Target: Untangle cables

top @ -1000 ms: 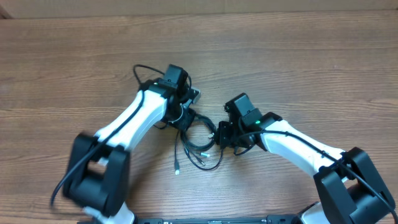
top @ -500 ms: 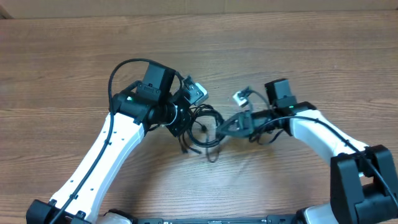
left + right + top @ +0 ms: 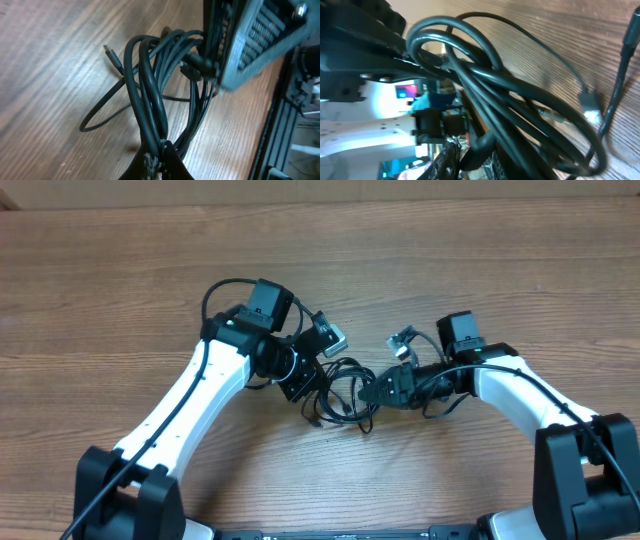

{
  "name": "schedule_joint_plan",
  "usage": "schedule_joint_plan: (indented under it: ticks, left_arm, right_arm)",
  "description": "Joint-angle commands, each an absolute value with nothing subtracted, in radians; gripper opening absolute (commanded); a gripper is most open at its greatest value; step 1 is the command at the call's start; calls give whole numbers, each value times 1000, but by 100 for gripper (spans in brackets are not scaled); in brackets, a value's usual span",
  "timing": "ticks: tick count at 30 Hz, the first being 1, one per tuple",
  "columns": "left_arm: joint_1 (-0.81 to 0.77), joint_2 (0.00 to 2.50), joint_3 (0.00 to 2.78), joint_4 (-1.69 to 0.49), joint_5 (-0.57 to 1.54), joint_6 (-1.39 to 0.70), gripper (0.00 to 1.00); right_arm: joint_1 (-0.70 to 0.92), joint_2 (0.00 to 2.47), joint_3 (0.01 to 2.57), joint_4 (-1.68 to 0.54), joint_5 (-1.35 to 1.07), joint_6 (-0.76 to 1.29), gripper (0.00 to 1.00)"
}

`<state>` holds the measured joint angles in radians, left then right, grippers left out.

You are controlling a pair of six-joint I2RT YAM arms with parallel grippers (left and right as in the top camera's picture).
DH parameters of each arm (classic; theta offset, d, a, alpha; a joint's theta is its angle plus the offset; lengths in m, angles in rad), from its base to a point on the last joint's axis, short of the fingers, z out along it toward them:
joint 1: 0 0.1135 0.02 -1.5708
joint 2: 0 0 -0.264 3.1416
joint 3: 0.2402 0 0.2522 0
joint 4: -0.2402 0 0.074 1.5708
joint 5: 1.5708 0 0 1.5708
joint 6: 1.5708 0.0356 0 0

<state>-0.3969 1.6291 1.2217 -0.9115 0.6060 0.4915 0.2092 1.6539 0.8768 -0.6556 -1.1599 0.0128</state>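
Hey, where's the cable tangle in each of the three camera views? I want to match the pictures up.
Overhead: the cable tangle sits at centre, between the left hand and the right hand.
Left wrist: it fills the middle, with loops rising from the bottom edge.
Right wrist: it sweeps diagonally from upper left to lower right.
Shared landmark: the wood-grain table shows in all three.

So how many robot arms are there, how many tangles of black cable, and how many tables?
Robot arms: 2 (left arm, right arm)
Cable tangle: 1 (the black cords in it are too bunched up to count)
Wooden table: 1
Total: 4
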Motion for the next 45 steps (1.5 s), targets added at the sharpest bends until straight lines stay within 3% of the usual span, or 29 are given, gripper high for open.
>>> schedule_joint_plan:
  ticks: [1, 5, 11, 14, 17, 24, 31, 45]
  left_arm:
    - [-394, 1685, 1213, -904, 720, 516, 5]
    - [-394, 1755, 1213, -898, 741, 482, 5]
    - [-394, 1885, 1213, -840, 679, 352, 7]
    - [-392, 1909, 1213, -834, 587, 277, 10]
    - [-376, 1866, 1237, -841, 493, 216, 24]
    - [-369, 1741, 1267, -816, 479, 201, 50]
    - [-430, 1764, 1265, -727, 368, 200, 52]
    - [-470, 1938, 1265, -691, 184, 115, 50]
  right_arm:
    - [260, 1638, 876, -631, -1009, 132, 20]
    - [331, 1638, 876, -570, -802, 326, 29]
    - [424, 1638, 876, -545, -568, 459, 48]
    - [439, 1637, 879, -555, -582, 464, 45]
    - [437, 1609, 924, -583, -695, 365, 50]
    - [437, 1571, 1028, -768, -680, 332, 56]
    - [437, 1572, 991, -932, -270, 514, 72]
    - [438, 1588, 886, -827, -176, 535, 81]
